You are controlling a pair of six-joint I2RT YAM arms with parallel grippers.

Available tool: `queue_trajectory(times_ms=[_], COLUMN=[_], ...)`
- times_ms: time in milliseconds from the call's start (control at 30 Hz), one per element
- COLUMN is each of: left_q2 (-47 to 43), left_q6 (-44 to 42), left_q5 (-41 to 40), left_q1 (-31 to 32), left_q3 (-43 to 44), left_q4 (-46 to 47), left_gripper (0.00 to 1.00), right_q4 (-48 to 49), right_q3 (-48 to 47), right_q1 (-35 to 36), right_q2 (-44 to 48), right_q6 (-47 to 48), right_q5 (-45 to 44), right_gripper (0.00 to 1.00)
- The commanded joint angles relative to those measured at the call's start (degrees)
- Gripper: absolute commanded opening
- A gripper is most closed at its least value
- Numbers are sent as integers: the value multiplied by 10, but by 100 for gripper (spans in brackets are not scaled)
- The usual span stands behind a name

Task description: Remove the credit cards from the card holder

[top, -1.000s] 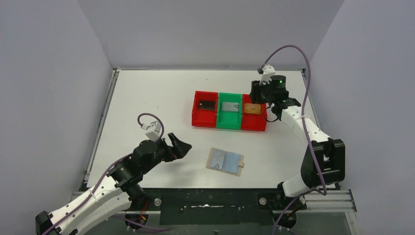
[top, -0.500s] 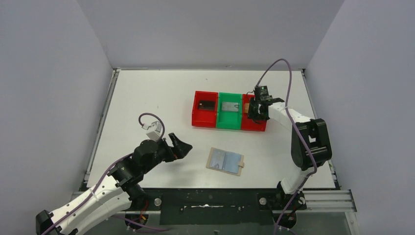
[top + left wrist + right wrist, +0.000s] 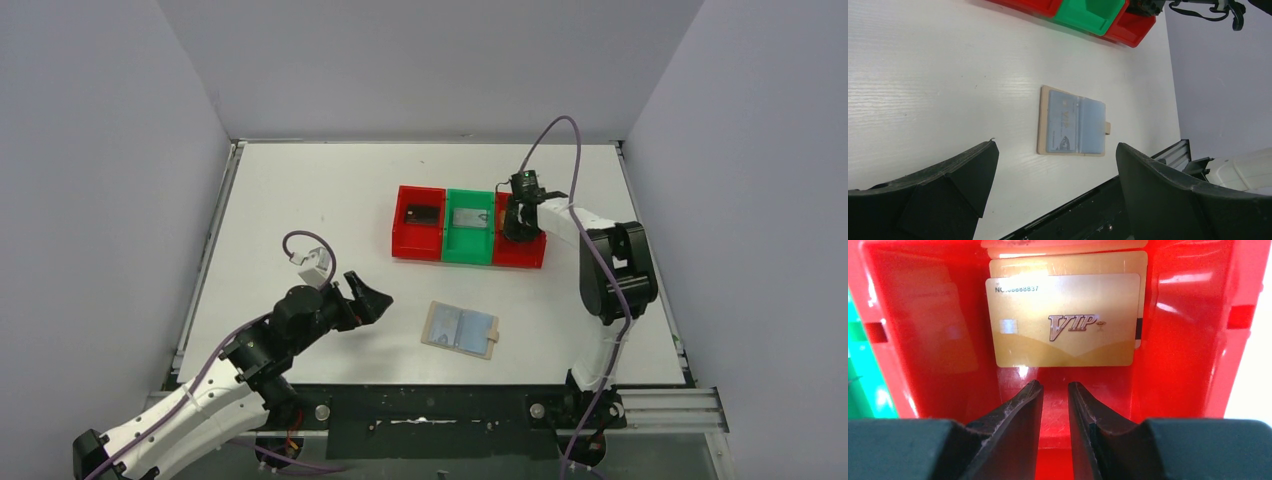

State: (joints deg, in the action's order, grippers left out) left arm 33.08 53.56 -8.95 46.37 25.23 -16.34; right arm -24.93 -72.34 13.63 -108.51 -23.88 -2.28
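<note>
though stiff, the gold card (image 3: 1063, 320) at upper centre looks thin and slick: pinch its near edge. right end effector (image 3: 1054, 384) slightly parted, empty.

The right gripper (image 3: 516, 224) has swung in low over the right red tray (image 3: 520, 261), its jaws narrowed.

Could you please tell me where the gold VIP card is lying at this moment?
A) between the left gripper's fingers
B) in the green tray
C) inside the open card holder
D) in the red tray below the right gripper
D: the right wrist view shows the gold VIP card flat on the floor of the red tray, just beyond the right gripper, whose slightly parted fingers hold nothing.
</note>
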Motion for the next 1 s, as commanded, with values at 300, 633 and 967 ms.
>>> queue_trajectory(times_ms=[300, 633, 967], left_q2=[-1, 0, 4], left_q6=[1, 5, 6], left_q5=[-3, 3, 6], left_q1=[-3, -4, -3], left_q3=[16, 10, 9], left_q4=[25, 26, 27], left_gripper=[90, 90, 90], right_q4=[41, 41, 27], right_q3=[-37, -46, -76], right_q1=[11, 8, 2], right_q2=[-8, -12, -17], right_q6=[-8, -16, 5], right_q5=[-66, -76, -92], right_gripper=[30, 34, 37])
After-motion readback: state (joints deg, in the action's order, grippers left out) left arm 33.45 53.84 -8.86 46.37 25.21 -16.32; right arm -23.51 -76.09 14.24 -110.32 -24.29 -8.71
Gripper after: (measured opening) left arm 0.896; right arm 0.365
